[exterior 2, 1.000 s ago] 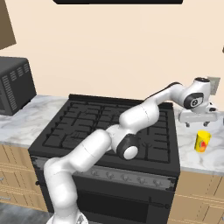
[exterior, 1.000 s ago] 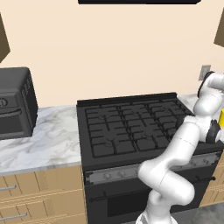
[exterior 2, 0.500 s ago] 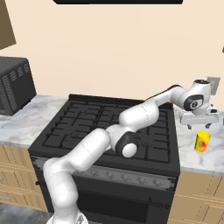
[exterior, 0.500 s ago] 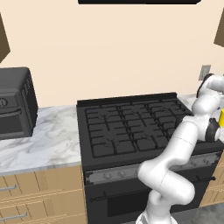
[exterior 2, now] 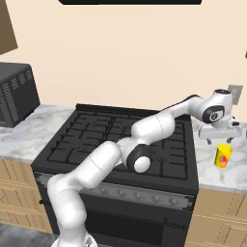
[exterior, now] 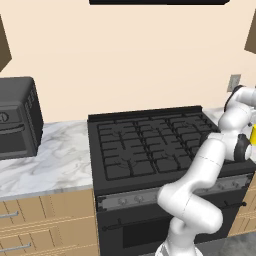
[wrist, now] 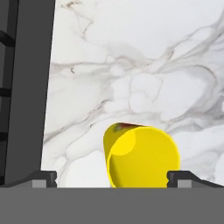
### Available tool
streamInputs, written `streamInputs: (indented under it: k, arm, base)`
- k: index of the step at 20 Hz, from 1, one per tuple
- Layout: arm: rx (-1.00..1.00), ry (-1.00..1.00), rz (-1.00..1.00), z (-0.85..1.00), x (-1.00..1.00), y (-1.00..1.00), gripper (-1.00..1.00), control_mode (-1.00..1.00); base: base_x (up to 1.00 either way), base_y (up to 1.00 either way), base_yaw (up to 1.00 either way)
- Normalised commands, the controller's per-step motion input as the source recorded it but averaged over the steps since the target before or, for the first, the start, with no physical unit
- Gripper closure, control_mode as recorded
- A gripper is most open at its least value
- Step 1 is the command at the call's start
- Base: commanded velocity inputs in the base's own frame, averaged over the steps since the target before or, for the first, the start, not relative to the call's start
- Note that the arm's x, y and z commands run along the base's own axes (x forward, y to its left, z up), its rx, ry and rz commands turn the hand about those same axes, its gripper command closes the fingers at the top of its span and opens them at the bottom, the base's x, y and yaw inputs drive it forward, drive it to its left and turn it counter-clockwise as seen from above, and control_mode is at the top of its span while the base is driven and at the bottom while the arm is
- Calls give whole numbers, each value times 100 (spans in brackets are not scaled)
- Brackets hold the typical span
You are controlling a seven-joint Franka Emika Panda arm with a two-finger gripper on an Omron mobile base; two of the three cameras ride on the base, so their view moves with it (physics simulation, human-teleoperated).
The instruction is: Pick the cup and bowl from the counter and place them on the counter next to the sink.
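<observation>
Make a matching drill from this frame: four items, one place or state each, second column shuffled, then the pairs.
Items:
1. cup
2. gripper
3. stove
4. toaster oven

Place or state:
A. black, set between two stretches of marble
B. open, right above the yellow thing
C. dark box on the counter left of the burners
D. upright on marble right of the burners

Pairs: 1-D, 2-B, 3-A, 4-C

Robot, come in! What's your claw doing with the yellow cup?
Claw open, above yellow cup. Cup upright on marble counter, not gripped. Nothing between them.
</observation>
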Motion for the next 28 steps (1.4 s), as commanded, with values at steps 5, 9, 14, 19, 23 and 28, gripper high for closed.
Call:
streamInputs:
  k: [5, 9, 14, 19, 23, 28]
  arm:
    - [3, 3, 0, 0, 0, -6, -100, -100]
    - [3, 2, 0, -3, 1, -5, -100, -100]
    - [2, 1, 0, 0, 4, -4, -100, -100]
    - [2, 1, 0, -3, 5, 0, -100, -100]
    - [2, 3, 0, -12, 2, 0, -100, -100]
    - [2, 4, 0, -17, 0, 0, -100, -100]
  base:
    - [0, 0, 0]
    - [0, 0, 0]
    - [0, 0, 0]
    - [0, 0, 0]
    - [0, 0, 0]
    - [0, 0, 0]
